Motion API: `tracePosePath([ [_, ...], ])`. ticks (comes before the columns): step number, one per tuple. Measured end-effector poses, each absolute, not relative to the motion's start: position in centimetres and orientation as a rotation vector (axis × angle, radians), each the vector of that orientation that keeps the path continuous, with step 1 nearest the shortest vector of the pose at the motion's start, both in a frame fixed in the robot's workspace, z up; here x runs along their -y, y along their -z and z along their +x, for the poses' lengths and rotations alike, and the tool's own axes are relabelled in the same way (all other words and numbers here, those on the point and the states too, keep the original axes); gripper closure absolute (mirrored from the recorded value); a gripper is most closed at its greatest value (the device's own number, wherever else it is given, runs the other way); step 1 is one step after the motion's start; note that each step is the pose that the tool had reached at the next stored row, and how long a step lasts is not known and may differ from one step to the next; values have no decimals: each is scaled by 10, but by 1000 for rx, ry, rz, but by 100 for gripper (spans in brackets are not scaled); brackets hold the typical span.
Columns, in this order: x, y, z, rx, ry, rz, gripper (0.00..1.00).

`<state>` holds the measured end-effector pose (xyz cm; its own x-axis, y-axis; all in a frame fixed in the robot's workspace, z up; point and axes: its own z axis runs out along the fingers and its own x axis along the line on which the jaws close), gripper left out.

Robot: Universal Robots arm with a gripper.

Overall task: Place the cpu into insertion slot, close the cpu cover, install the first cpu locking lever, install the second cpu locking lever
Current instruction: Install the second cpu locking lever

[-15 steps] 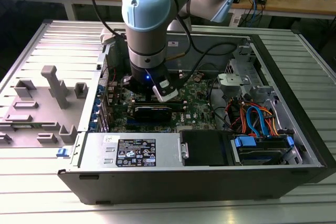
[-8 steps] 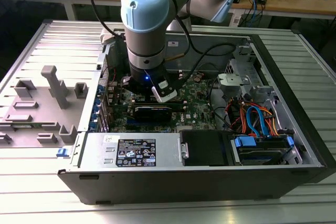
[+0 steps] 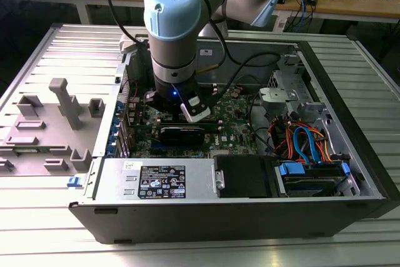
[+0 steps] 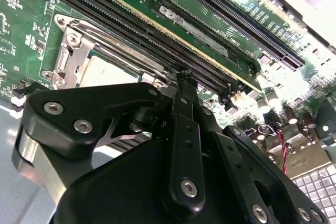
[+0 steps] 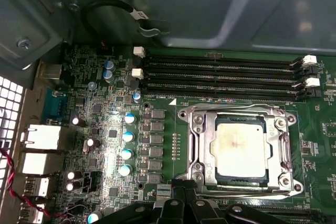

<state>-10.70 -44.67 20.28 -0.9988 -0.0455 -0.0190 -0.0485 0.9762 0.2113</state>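
Cpu (image 5: 240, 149) is seen seated under the closed cpu cover (image 5: 281, 145), just beyond the pincer (image 5: 184, 187), whose fingers are drawn narrow and hold nothing.

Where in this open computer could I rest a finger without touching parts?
Little room on the green motherboard: the cpu sits in its silvery cpu cover, hemmed by memory slots, capacitors and the robot's hand close beside it. Barest spots are the power supply's flat top and the grey ribbed table outside the case.
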Motion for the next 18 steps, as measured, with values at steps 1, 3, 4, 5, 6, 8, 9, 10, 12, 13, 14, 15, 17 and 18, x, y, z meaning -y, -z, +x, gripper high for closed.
tracePosePath([
  [1,447,-203,-107,-3109,-333,-74,89],
  [3,446,-201,-108,-3109,-334,-74,89],
  [4,446,-200,-108,-3109,-334,-74,89],
  [5,446,-200,-108,-3109,-333,-74,89],
  [6,446,-200,-108,-3109,-333,-74,89],
  [8,446,-200,-109,-3109,-333,-74,89],
  [9,446,-200,-109,-3109,-333,-74,89],
  [10,446,-199,-109,-3109,-333,-74,89],
  [12,445,-198,-110,-3109,-333,-74,89],
  [13,445,-198,-110,-3109,-333,-74,89],
  [14,445,-198,-110,-3109,-333,-74,89],
  [15,445,-197,-110,-3109,-333,-74,89],
  [17,444,-197,-110,-3109,-331,-74,89],
  [18,444,-197,-110,-3110,-322,-74,89],
])
